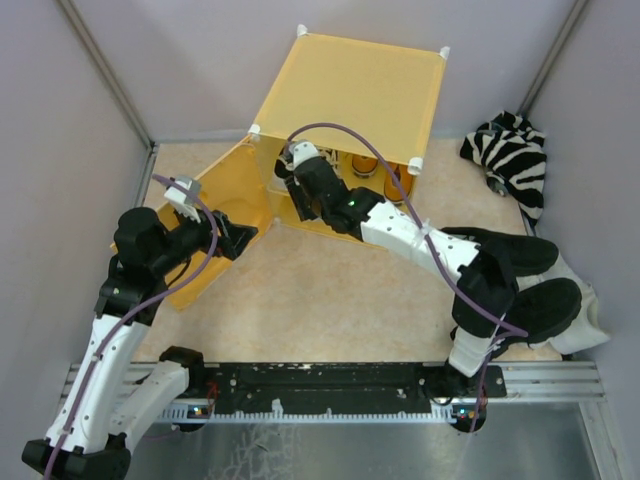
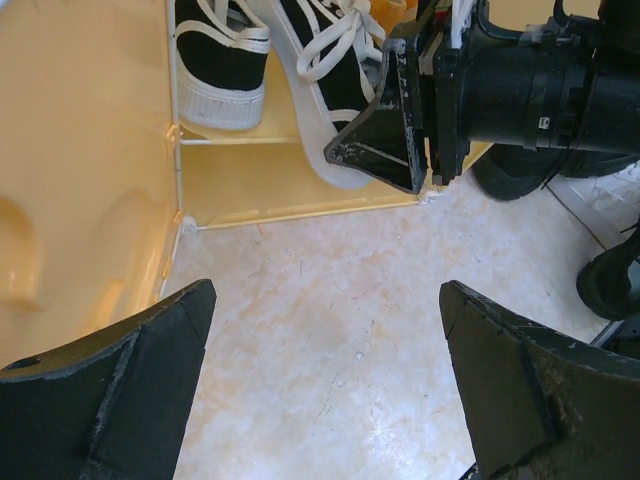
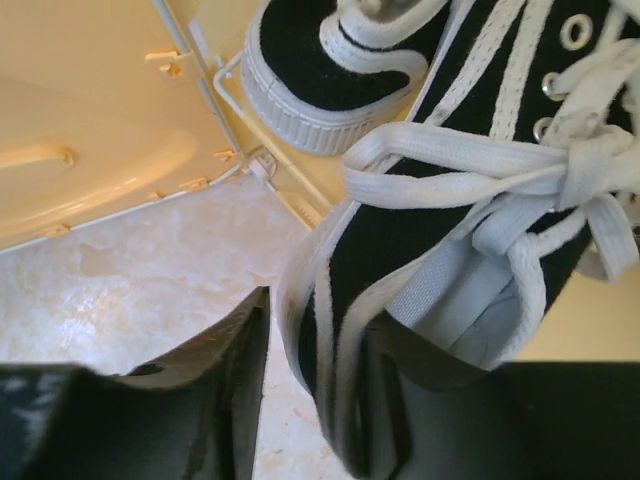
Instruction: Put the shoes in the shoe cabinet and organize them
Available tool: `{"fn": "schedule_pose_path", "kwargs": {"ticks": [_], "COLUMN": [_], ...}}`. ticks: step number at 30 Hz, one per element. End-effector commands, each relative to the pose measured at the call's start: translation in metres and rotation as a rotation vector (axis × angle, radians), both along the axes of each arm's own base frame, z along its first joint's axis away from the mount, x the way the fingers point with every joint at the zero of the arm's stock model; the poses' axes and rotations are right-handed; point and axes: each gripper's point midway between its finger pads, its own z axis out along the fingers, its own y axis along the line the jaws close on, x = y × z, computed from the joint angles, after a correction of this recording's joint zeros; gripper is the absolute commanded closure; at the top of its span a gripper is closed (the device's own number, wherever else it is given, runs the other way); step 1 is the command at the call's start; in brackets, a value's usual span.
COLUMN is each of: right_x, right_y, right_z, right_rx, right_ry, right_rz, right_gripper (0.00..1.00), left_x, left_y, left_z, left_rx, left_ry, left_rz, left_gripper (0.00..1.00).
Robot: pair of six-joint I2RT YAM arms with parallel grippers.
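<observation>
Right gripper (image 3: 322,335) is partly open around the collar of a black-and-white sneaker (image 3: 430,225), one finger (image 3: 215,400) outside the heel and the other down inside the shoe's opening, with the white laces bunched just above. In the left wrist view this sneaker (image 2: 335,70) hangs tilted at the mouth of the shoe cabinet (image 1: 350,95), its pale sole crossing the front edge of the inner shelf (image 2: 235,137) and reaching down before the lower compartment. A second black-and-white sneaker (image 2: 220,60) stands on that shelf just to the left of the tilted one, toe toward the opening, close to the left wall; whether the two touch I cannot tell. From above, the right gripper (image 1: 298,192) sits at the near face of the cabinet, and the door (image 1: 205,245) is swung wide to the left. Left gripper (image 1: 245,238) hovers beside that door, its fingers (image 2: 110,390) spread well apart over the bare marbled table (image 2: 330,330) and holding nothing. Through the cabinet's open front, two orange shapes (image 1: 362,163) show on its right side, too dim to make out further. A zebra-striped cloth (image 1: 512,158) lies crumpled on the table at the far right, well apart from the cabinet.
</observation>
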Motion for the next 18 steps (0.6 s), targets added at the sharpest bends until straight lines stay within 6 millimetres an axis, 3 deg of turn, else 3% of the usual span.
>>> {"fn": "schedule_pose_path", "kwargs": {"ticks": [1,8,12,18], "right_x": [0.032,0.022,0.010,0.001], "right_y": [-0.027,-0.030,-0.037,-0.045], "right_z": [0.067,0.085,0.109,0.125], "right_rx": [0.132,0.161,0.196,0.212], "right_ry": [-0.140,-0.127,-0.159,-0.208], "right_rz": [-0.180,-0.161,-0.149,-0.127], "right_gripper": [0.57,0.47,0.40,0.32], "left_x": [-0.001,-0.001,-0.001,-0.001], "left_y": [0.002,0.002,0.001,0.001], "left_z": [0.016,0.016,0.015,0.015], "left_rx": [0.005,0.005,0.004,0.003], "left_ry": [-0.044,-0.046,-0.043,-0.041], "left_rz": [0.006,0.004,0.000,-0.001], "left_gripper": [0.01,0.01,0.01,0.01]}}
